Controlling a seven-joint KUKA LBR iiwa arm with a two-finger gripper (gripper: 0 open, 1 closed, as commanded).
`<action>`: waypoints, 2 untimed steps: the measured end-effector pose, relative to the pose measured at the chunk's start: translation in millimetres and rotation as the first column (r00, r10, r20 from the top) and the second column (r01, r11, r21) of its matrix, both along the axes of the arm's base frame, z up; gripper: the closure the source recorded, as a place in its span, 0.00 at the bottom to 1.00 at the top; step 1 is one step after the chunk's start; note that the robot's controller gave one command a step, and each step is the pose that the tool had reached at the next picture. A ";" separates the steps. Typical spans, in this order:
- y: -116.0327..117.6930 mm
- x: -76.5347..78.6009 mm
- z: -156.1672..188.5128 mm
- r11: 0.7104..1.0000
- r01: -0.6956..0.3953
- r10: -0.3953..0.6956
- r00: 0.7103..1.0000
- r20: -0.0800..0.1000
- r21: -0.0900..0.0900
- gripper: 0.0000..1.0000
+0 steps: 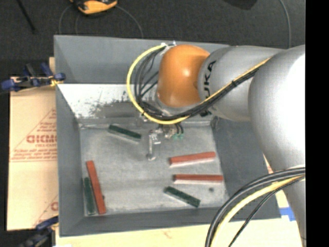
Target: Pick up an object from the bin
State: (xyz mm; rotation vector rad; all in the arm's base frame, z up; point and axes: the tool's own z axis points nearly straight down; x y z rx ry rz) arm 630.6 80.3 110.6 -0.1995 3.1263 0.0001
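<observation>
My gripper (151, 153) hangs below the orange wrist cover, over the bare floor in the middle of the bin's back half. A dark green bar (124, 133) lies flat just to its left, near the back wall. To its right, a red bar (193, 159) lies nearly level, a short way off. Nothing shows in the gripper.
A second red bar (198, 178) and a dark green bar (181, 196) lie at the front right. Along the left wall a red bar (96, 187) and a dark green bar (89, 195) lie side by side. The arm covers the bin's back right.
</observation>
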 end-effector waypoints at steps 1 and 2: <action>2.0 5.4 -41.3 0.996 -0.087 0.087 0.996 -0.006 -0.001 0.00; 18.3 1.6 -39.7 0.997 0.077 -0.077 0.997 -0.008 0.000 0.00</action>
